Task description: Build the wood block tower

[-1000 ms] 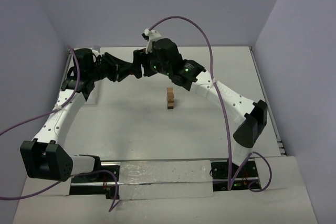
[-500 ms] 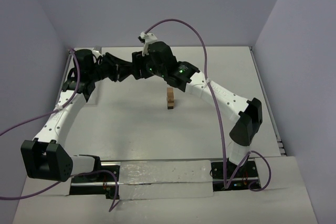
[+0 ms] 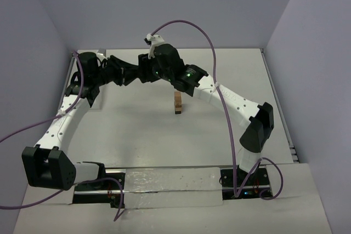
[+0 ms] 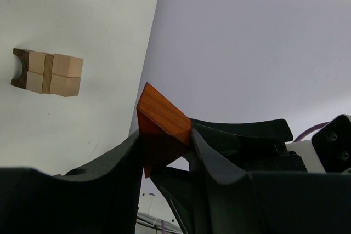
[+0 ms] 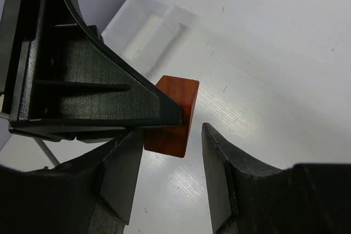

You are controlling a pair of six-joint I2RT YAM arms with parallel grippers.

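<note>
- Handover stage, judged from the pose: both hands meet in the air over the far-left part of the counter (image 3: 137, 130), with one block between them.
- Left hand (image 4: 164, 142): clamped on the reddish-brown wedge (image 4: 162, 127), which sticks out past the fingertips with a sloped face showing.
- Right hand (image 5: 173, 141): jaws set on either side of the wedge (image 5: 173, 116) but not clamped. One finger lies at the block's side, and a gap shows at the other.
- Tower (image 3: 177, 103): stands alone near the middle of the counter, well apart from both hands. The left wrist view shows it as tan cubes on a darker piece (image 4: 46, 72).
- Grip point: close the right hand on two flat, parallel faces of the wedge. A pad on the slope would probably squeeze the block out.
- Clearance: grip the exposed end only, so that the right fingers do not pinch the left fingertip beside the block.
- Release order: open the left hand only after the right hand is firmly clamped. Opening early risks a drop.
- Orientation: check that a flat face of the wedge can be turned downward before carrying it.
- Placement: the stack is narrow and likely to tip. Approach from straight above, set the wedge down squarely, and open without side drag.
</note>
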